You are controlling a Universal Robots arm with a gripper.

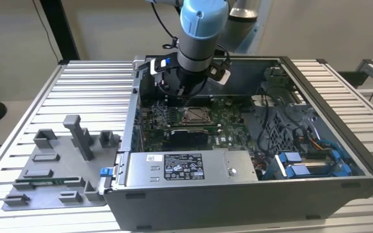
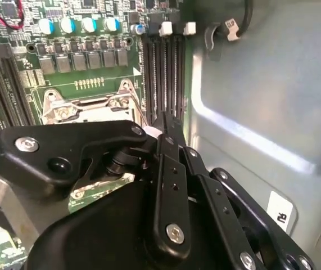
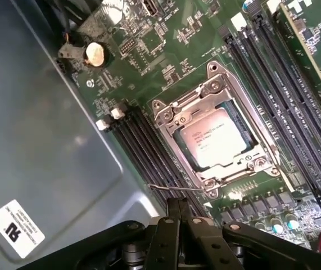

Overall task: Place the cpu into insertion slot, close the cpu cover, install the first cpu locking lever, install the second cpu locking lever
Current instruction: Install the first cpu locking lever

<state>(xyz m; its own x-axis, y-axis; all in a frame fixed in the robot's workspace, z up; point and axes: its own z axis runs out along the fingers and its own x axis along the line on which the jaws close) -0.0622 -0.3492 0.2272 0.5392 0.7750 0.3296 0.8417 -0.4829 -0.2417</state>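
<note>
gripper [image 3: 181,201], fingers closed together with nothing visibly between them, just short of a thin wire lever [image 3: 174,187] lying over the ends of the dark memory slots [image 3: 143,146]. beyond, the cpu [image 3: 213,138] sits in the insertion slot [image 3: 232,109] under the lowered cpu cover [image 3: 170,130]; grey case wall [image 3: 42,140] alongside.

arm [image 1: 201,29] comes down near-vertical, wrist [image 1: 188,73] pointing down at a tilt, just behind the insertion slot [image 1: 195,115] in the exterior view. claw [image 3: 181,202] has its fingers [image 2: 166,126] pressed together into one narrow tip, nothing visibly clamped between them. In both wrist views the tip sits just beside the insertion slot's edge, off its centre. Black linkage bars folded inward.
</note>
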